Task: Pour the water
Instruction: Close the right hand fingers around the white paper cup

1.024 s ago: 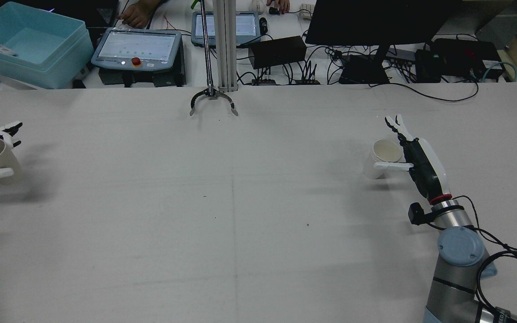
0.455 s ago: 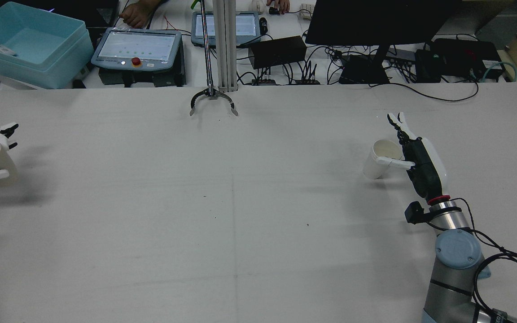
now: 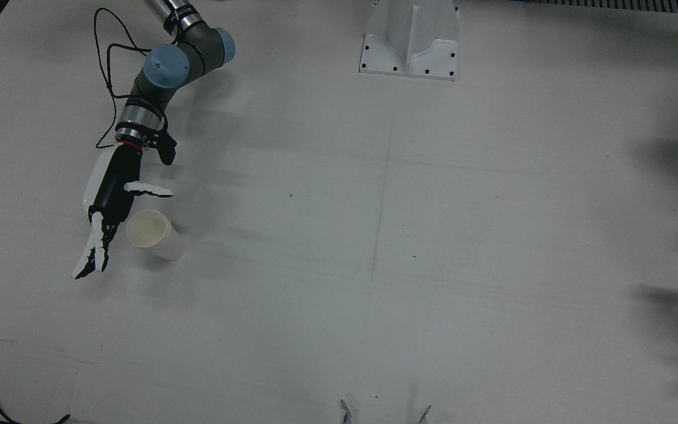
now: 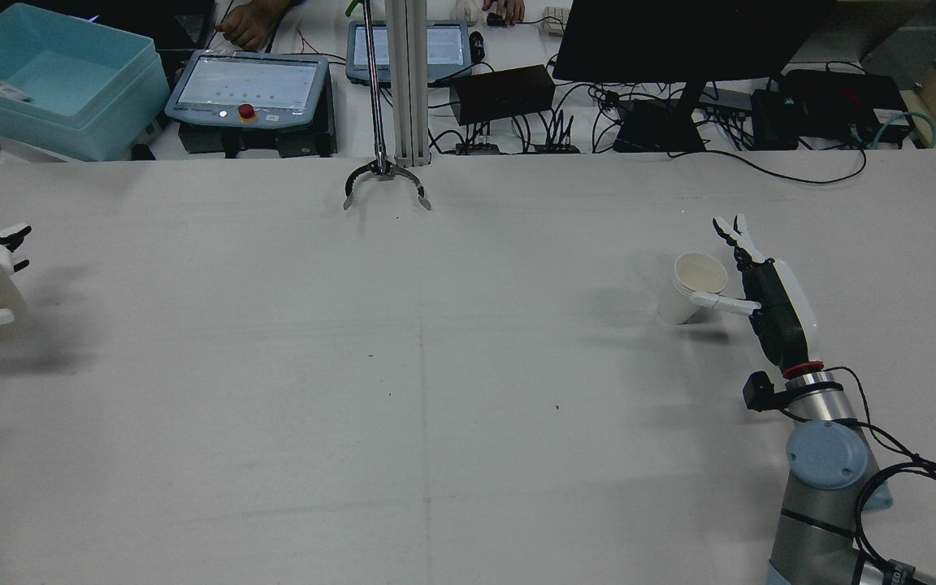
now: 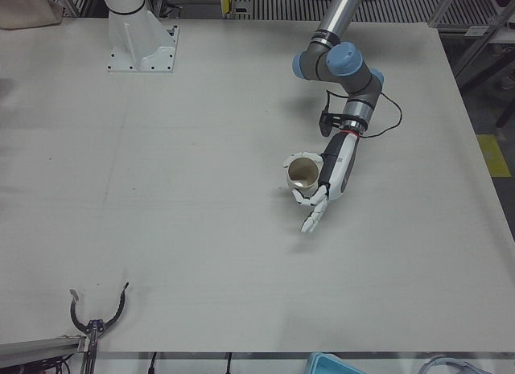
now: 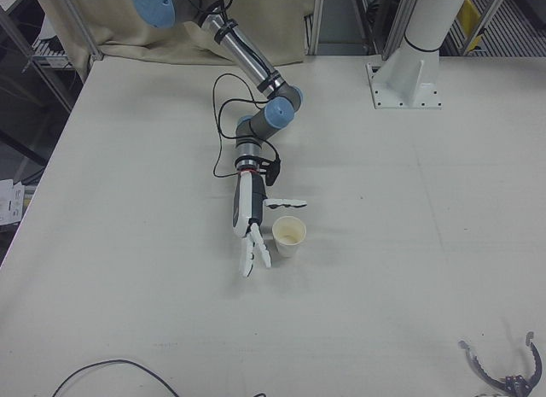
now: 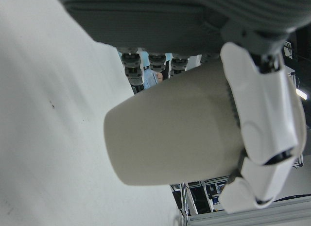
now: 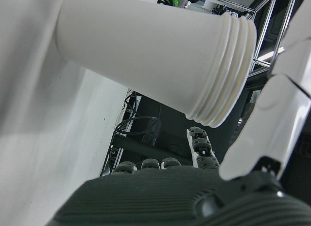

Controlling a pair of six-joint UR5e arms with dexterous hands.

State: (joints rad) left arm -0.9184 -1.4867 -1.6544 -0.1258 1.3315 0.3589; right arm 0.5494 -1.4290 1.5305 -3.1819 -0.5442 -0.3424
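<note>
While ribbed near its rim, right hand's [image 4: 764, 284] tapered paper cup [image 4: 694, 286] stands upright.

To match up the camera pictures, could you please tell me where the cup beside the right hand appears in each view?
Front view: cup, left.
Rear view, right.
Left-front view: not in it.
Right-front view, centre.
Left hand view: not in it.
Right hand view, top.
Shared landmark: right hand.

Rear and overhead front cameras share the table [image 4: 435, 366]; hand cameras sit close.
</note>
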